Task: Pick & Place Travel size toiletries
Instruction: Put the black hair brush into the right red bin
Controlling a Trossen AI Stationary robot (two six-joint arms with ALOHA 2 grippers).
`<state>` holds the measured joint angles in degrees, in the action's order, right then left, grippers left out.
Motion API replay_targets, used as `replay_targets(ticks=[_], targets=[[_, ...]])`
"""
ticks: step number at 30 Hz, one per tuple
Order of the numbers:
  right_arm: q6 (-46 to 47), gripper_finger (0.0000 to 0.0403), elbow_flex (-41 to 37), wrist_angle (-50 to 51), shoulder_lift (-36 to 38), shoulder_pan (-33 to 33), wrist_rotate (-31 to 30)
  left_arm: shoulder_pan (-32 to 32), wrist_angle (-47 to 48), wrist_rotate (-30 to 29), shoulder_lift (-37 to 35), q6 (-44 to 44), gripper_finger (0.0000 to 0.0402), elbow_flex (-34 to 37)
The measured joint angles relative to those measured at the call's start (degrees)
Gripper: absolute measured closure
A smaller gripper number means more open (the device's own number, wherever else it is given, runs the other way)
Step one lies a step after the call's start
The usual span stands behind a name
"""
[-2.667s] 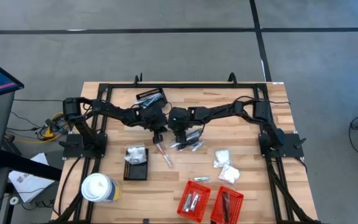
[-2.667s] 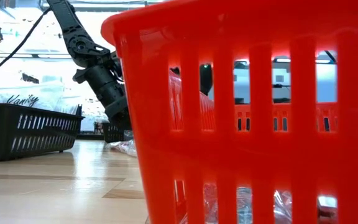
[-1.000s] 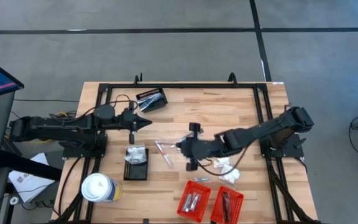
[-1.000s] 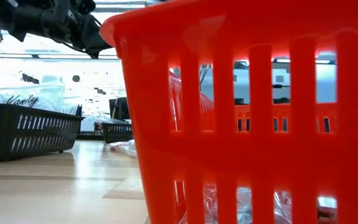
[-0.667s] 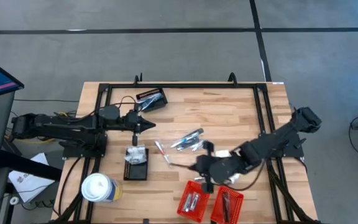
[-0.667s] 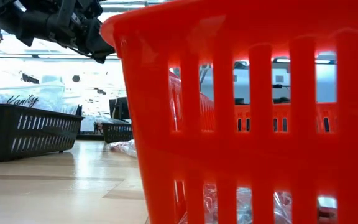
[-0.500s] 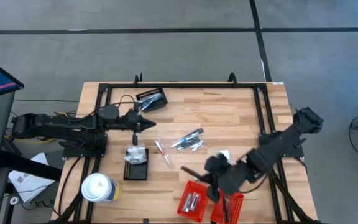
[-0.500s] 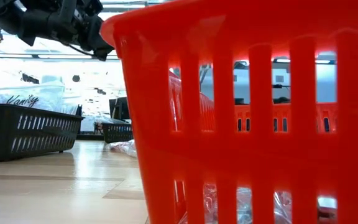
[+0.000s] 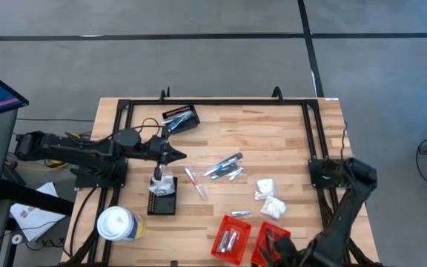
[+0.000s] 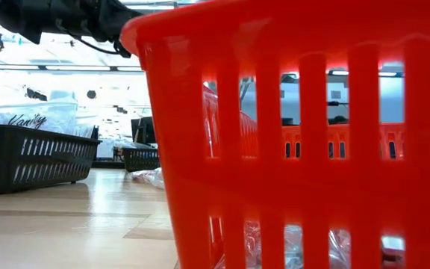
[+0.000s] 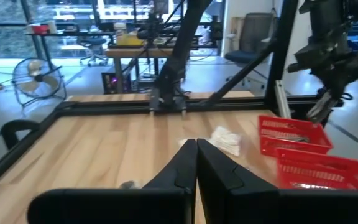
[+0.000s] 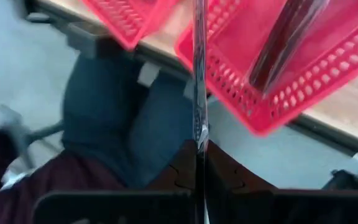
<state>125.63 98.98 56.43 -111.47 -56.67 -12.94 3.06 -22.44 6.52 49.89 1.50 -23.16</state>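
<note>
Delivering: right gripper (image 12: pixel 199 163) pinches a thin silvery stick (image 12: pixel 198 74) over the red basket (image 12: pixel 328 68); release comes next. Left gripper (image 9: pixel 175 154), pressed together, waits.

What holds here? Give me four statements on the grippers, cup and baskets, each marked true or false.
1. The left gripper is shut and holds nothing. True.
2. The white lidded cup stands between the two red baskets. False: it stands at the table's front left corner.
3. The right gripper is shut on a slim stick. True.
4. The black basket beside the cup is empty. False: white packets lie in it.
</note>
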Motion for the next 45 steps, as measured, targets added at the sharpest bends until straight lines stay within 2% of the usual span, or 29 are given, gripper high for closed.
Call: replay_targets(ticks=[2,6,9,18,27,33,38,45], targets=[[-0.58,0.0403,3.30,5.12,-2.19,1.72,3.05,-0.71,-0.15,-0.02,0.00,0.02,0.0400,0.00],[-2.06,0.0403,7.26,17.24,-6.19,4.74,15.90,-2.02,-0.52,-0.02,0.00,0.10,0.0400,0.00],[-3.51,0.0403,7.68,19.43,-7.10,4.87,20.71,-2.46,-0.69,0.00,0.00,0.15,0.0400,0.00],[-7.55,0.0401,7.67,23.51,-6.99,6.58,20.33,-2.43,-0.98,-0.59,0.00,0.13,0.0400,0.00],[-9.25,0.0399,7.65,23.04,-6.99,8.00,18.20,-2.41,-0.95,-0.63,0.00,-0.07,0.0400,0.00],[-10.73,0.0399,7.65,19.90,-9.53,8.79,18.95,-2.41,-0.90,-0.66,0.00,-0.09,0.0400,0.00],[-12.69,0.0398,7.67,21.46,-10.70,9.34,20.21,-2.41,-0.63,-0.68,0.00,-0.28,0.0400,0.00],[-14.82,0.0366,7.56,24.37,-10.73,9.60,20.42,-2.41,-0.69,-0.68,0.00,-0.28,0.0400,0.00]])
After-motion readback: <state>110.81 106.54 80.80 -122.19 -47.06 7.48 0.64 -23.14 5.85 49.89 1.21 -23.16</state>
